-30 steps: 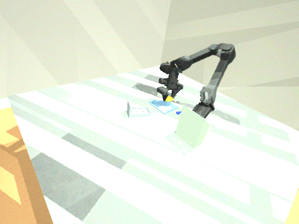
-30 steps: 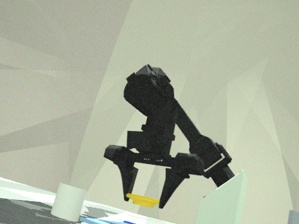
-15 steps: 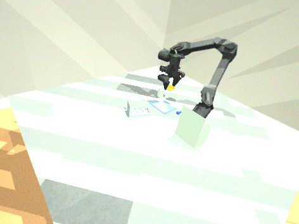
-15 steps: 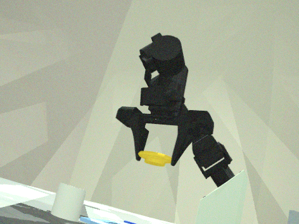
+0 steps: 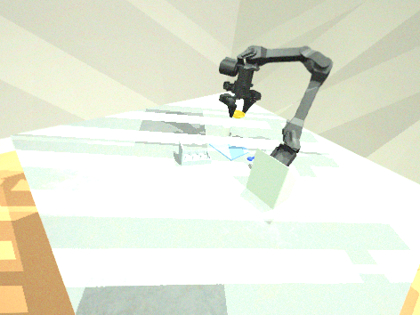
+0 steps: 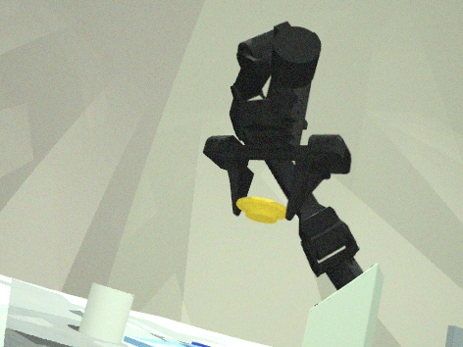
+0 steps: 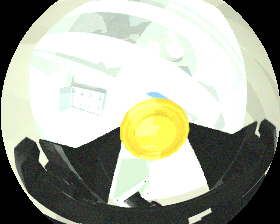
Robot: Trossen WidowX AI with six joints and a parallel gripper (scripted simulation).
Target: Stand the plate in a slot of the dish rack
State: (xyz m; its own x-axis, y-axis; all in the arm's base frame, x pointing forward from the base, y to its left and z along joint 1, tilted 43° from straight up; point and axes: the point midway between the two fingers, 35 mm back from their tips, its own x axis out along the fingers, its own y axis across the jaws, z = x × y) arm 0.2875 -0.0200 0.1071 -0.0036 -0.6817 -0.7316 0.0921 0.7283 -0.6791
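Note:
My gripper (image 5: 238, 114) (image 6: 263, 215) (image 7: 154, 129) is shut on the yellow plate (image 5: 238, 115) (image 6: 262, 209) (image 7: 154, 130), with one finger at each side of its rim. The plate hangs high above the table, face up and close to flat, a little tilted in the exterior view. The dish rack (image 5: 194, 157) (image 7: 88, 99) is small and pale, with rows of short pegs and a raised wall at one end. It stands on the table, below and to the left of the plate in the top view, and above and to the left of it in the wrist view. The exterior view does not show the rack.
A pale green upright panel (image 5: 268, 179) (image 6: 343, 317) (image 7: 130, 175) stands near the arm's base. A blue-edged mat (image 5: 240, 149) lies right of the rack, with a small blue thing (image 5: 251, 158) beside it. A white cylinder (image 6: 106, 315) stands at the left in the exterior view.

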